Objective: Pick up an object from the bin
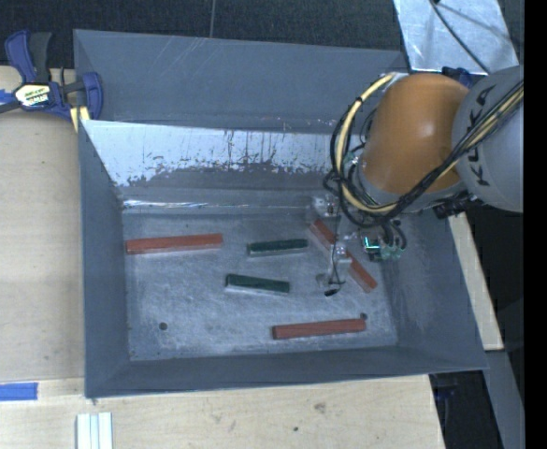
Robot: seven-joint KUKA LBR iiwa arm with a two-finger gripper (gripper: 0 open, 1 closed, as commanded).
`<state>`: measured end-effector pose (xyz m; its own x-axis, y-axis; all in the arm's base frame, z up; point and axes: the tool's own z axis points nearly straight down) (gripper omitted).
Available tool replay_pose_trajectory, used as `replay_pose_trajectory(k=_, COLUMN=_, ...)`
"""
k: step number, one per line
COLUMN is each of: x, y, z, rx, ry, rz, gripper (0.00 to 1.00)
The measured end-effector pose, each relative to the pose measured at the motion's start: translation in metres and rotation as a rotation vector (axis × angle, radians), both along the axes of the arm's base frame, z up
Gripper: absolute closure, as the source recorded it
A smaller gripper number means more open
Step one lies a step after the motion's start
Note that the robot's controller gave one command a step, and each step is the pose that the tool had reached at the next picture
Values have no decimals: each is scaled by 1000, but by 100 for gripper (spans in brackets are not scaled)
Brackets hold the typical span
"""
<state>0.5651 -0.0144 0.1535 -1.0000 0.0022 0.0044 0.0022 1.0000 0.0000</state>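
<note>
Nothing is lifted yet: the jaws, spread or pinched I cannot tell, hang low over the slanted red-brown bar (362, 277) at the bin's (103, 279) right side, grasping and raising still to do.

The whole thing sits on a pale, wood-looking desk (30, 251), which you can see along the left and bottom of the grey bin (100, 251). Past the far side it's all dark, some kind of speckled carpet-type floor (282, 7), though I can't tell exactly what it is. Top right there's a crinkly silvery-white sheet (441, 17) lying on that dark stuff. Lower right goes dark again beyond the desk edge. The light hits the bin's far wall (208, 138) and leaves a pale, streaky glare across it.
</note>
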Motion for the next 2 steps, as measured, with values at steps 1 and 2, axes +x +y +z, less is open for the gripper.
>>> replay_pose_trajectory(k=1, x=57, y=23, z=-88, rx=1, ry=-4, rz=0, gripper=0)
replay_pose_trajectory(k=2, x=58, y=22, z=-82, rx=0, ry=-9, rz=-2, gripper=100)
